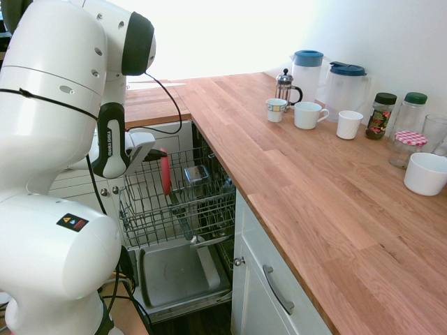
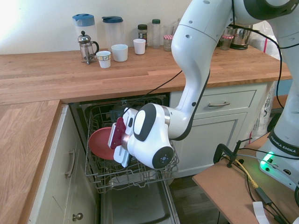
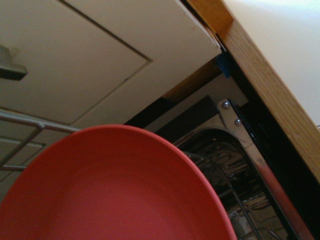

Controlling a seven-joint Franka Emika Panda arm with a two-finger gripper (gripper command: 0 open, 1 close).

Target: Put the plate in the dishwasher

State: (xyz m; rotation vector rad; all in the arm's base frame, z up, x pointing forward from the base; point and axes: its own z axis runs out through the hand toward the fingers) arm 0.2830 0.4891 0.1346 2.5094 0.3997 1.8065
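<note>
First exterior view: the white arm is filling the left side of the frame, and the gripper (image 1: 150, 157) is sitting left of centre over the pulled-out rack (image 1: 178, 202) of the dishwasher (image 1: 185, 279). The plate (image 1: 165, 174) is showing edge-on as a thin red strip just right of the gripper, standing upright among the wires at the rack's left part. The door panel is lying open at the bottom centre. Along the wooden bench (image 1: 314, 181), upper right, a french press (image 1: 285, 86), two jugs (image 1: 346, 87), mugs (image 1: 307, 114), jars (image 1: 380, 115) and a white bowl (image 1: 425, 173) are lined up.

Second exterior view: here the arm is coming in from the upper right and bending down to the middle of the frame. The plate (image 2: 100, 143) is showing its round face at centre left, tilted a bit, lower edge down inside the rack (image 2: 117, 179). The jaws are clamped shut on the plate's right rim, right where the gripper (image 2: 120, 140) is meeting it. White cabinets (image 2: 219, 121) are flanking the dishwasher (image 2: 135, 205).

Wrist view: the plate (image 3: 110, 190) is taking up the lower left and centre, blurry and close. Behind it, a white cabinet front (image 3: 100, 55) is filling the upper left, the bench edge (image 3: 265, 80) is running diagonally at the upper right, and the rack wires (image 3: 225, 170) are peeking in at the lower right.
</note>
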